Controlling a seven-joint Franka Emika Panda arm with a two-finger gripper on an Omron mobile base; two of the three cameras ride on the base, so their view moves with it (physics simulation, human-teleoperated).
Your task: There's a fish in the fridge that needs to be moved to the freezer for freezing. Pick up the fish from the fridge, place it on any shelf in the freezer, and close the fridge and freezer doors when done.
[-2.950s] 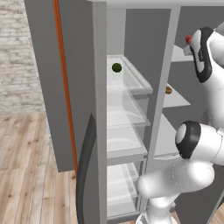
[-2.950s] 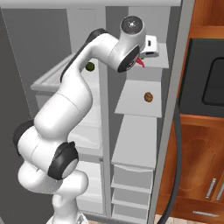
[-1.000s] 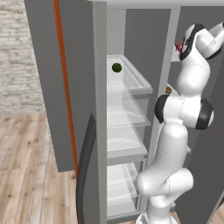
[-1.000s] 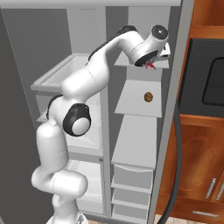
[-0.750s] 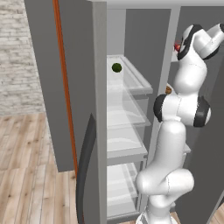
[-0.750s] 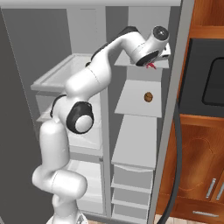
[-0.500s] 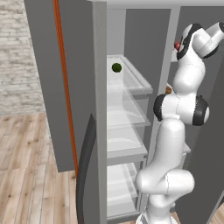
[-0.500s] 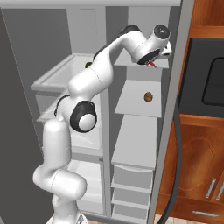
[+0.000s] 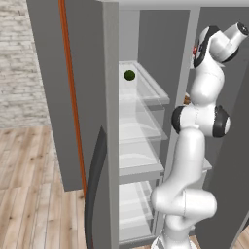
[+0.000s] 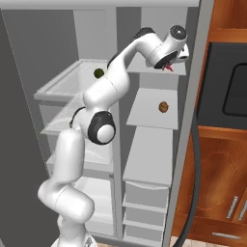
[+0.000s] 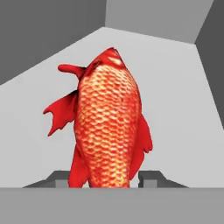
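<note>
Filling hand view: fish (image 11: pixel 107 127) between claw (image 11: pixel 105 178) tips.

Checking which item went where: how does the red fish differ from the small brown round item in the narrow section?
The fish is red-orange, long and scaly; the brown item is small, round and dull. The fish sits at the top freezer shelf, between the claw fingers; the brown item lies alone one shelf lower. Both are in the freezer.

arm stretched high, gripper (image 10: pixel 168 66) tilted down, 2 fingers clearly apart
</note>
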